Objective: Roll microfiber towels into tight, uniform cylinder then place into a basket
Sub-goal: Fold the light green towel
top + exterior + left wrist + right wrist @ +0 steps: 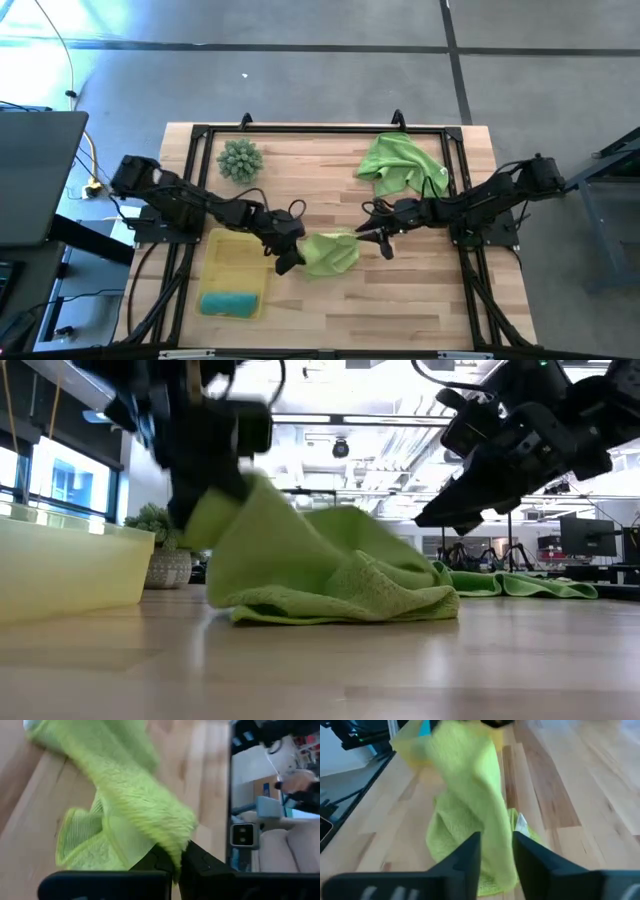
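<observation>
A lime green microfiber towel [330, 252] lies crumpled at the table's middle. My left gripper [290, 258] is shut on its left end. My right gripper [372, 240] stands open just right of the towel, slightly above the table. The right wrist view shows the towel [470, 810] past the gap between the fingers, and I see no touch. A second lime towel [402, 165] lies bunched at the far right. A rolled teal towel [232, 302] lies in the near end of the yellow basket [236, 258]. My left gripper pinches a bunched fold at the lime towel's left end [172, 847] between its two fingers. It comes from the table's left, slanting down. The held end is raised, and the towel slopes down from it to a slack heap [350, 595] resting on the table.
A spiky pale-green potted succulent sits at the far left of the table. The basket stands close beside my left gripper, toward the near left. Bare wood [400, 300] stretches along the near right. A black frame [320, 130] borders the table.
</observation>
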`<move>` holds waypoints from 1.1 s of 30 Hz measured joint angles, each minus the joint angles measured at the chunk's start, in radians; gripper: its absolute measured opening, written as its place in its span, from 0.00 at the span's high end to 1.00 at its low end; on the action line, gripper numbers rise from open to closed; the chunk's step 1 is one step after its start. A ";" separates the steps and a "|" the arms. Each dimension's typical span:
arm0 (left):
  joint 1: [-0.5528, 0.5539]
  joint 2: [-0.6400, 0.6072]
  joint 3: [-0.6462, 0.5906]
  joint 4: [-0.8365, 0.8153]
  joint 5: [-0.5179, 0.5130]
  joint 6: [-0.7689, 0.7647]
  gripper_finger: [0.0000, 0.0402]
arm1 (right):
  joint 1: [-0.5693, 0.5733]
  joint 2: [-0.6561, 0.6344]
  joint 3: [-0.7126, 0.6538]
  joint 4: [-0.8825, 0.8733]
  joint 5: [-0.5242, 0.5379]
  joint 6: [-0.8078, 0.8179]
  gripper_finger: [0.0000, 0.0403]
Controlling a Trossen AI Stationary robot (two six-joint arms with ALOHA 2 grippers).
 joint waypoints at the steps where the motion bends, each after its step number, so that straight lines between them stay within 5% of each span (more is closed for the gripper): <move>1: 0.005 0.020 -0.001 -0.006 0.009 -0.012 1.00 | 0.000 0.000 0.009 -0.011 -0.001 0.000 0.70; 10: 0.032 0.141 -0.002 0.156 0.096 -0.038 1.00 | 0.002 0.030 0.161 -0.081 -0.004 -0.046 0.61; 22: 0.033 0.146 0.000 0.244 0.187 0.019 1.00 | 0.002 0.324 0.460 -0.488 0.033 -0.256 0.62; 33: -0.007 0.145 0.000 0.239 0.236 0.027 1.00 | -0.042 0.325 0.533 -0.599 0.543 -0.442 0.62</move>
